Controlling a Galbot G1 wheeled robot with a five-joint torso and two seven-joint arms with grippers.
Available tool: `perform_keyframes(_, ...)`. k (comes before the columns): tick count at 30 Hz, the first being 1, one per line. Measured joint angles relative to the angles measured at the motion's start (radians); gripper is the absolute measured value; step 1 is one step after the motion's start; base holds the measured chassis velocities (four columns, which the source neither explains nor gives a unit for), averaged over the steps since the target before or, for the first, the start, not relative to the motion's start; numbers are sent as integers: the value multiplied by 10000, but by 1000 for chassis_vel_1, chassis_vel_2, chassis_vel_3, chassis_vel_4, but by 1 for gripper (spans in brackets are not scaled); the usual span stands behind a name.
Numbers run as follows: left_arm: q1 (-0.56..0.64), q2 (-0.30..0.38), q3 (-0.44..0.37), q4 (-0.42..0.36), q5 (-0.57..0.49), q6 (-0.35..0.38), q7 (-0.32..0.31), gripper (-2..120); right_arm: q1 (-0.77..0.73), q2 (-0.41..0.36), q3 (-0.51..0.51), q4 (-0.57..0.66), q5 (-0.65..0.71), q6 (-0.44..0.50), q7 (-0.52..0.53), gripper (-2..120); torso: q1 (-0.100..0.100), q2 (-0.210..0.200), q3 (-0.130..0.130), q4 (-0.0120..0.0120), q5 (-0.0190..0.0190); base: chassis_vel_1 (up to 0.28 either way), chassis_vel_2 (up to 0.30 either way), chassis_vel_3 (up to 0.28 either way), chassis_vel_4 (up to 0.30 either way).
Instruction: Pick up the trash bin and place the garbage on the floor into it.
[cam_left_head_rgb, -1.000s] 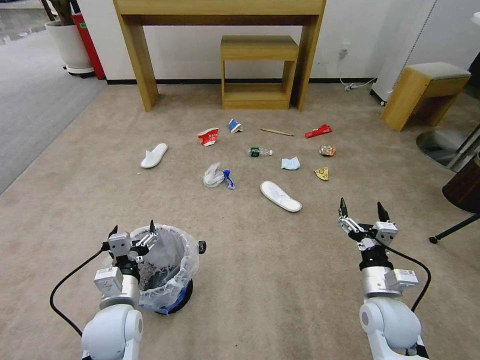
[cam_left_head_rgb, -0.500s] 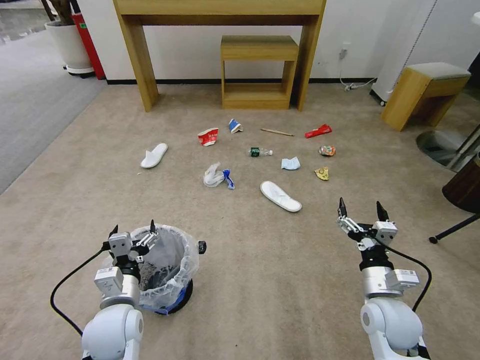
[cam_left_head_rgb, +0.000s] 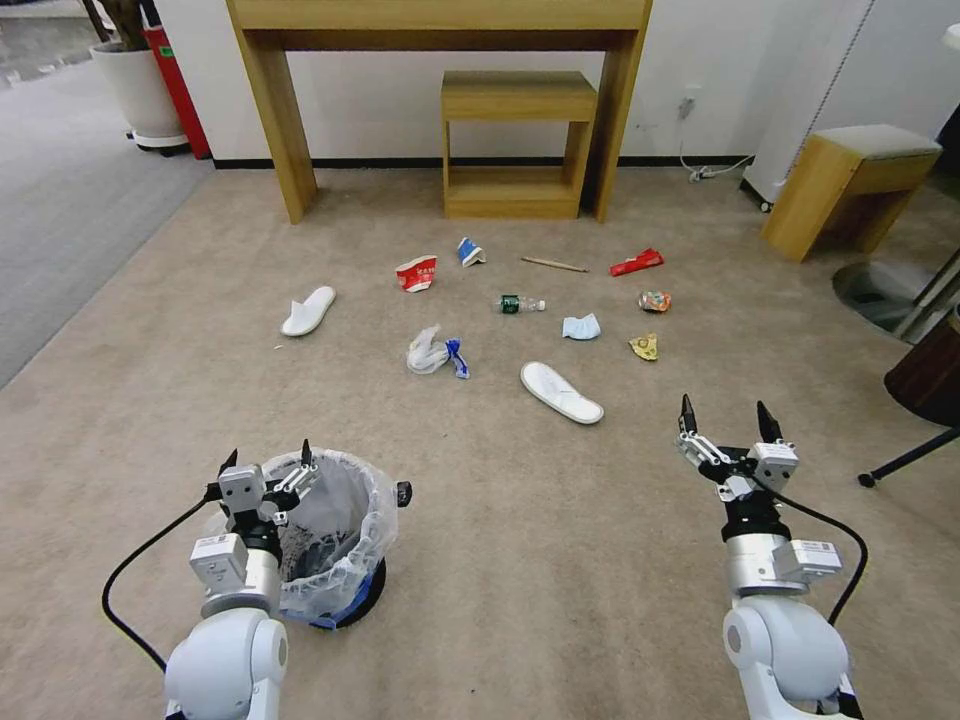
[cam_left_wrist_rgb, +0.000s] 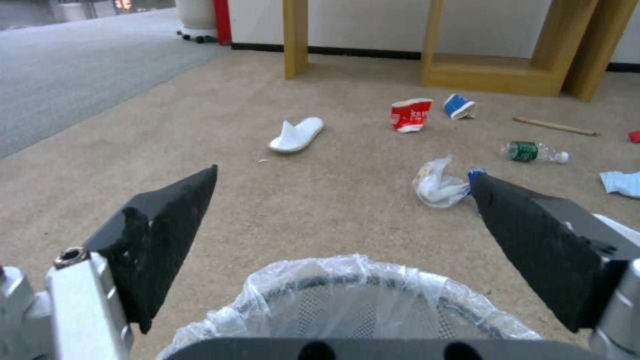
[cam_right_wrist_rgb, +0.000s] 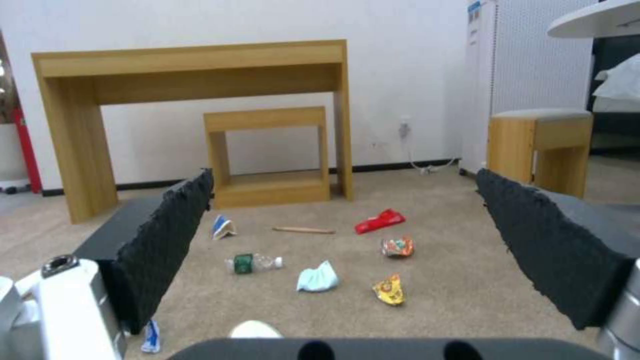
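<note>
I see the small round black trash bin (cam_left_head_rgb: 335, 540), lined with a crinkly translucent plastic bag puffed over its rim, standing upright on the beige short-pile carpet floor (cam_left_head_rgb: 540, 560) at my lower left, blue showing at its base. My left gripper (cam_left_head_rgb: 265, 468) hovers over the bin's left rim, its jaws spread open with the bag's edge between and below them; I cannot tell whether either finger touches the plastic. My right gripper (cam_left_head_rgb: 728, 418) hangs in the air at lower right, jaws wide open and holding nothing.

The garbage lies scattered on the carpet well ahead of both arms. One white slipper (cam_left_head_rgb: 308, 311) sits far left, and a second white slipper (cam_left_head_rgb: 561, 392) lies nearest the right gripper. Between them is a crumpled white plastic bag (cam_left_head_rgb: 432, 353) with a blue scrap beside it. Farther back are a crushed red paper cup (cam_left_head_rgb: 416, 273), a crushed blue paper cup (cam_left_head_rgb: 469, 251), a thin wooden stick (cam_left_head_rgb: 553, 264) and a red wrapper (cam_left_head_rgb: 636, 262). A clear bottle with a green label (cam_left_head_rgb: 520, 303) lies on its side near a pale blue mask (cam_left_head_rgb: 581, 326), a crushed can (cam_left_head_rgb: 654, 300) and a yellow wrapper (cam_left_head_rgb: 645, 346).
</note>
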Motion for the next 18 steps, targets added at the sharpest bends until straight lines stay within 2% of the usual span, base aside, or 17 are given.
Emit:
perform_keyframes(10, 0, 0, 0, 36, 9, -15, -1, 100, -6, 44, -3, -73, -92, 15, -5, 96, 1, 0, 0, 0, 0, 0, 0, 0, 0)
perform_keyframes(18, 3, 0, 1, 55, 23, -46, -2, 100, -3, 46, 2, -85, -93, 122, -54, 96, 0, 0, 0, 0, 0, 39, 59, -38, -51)
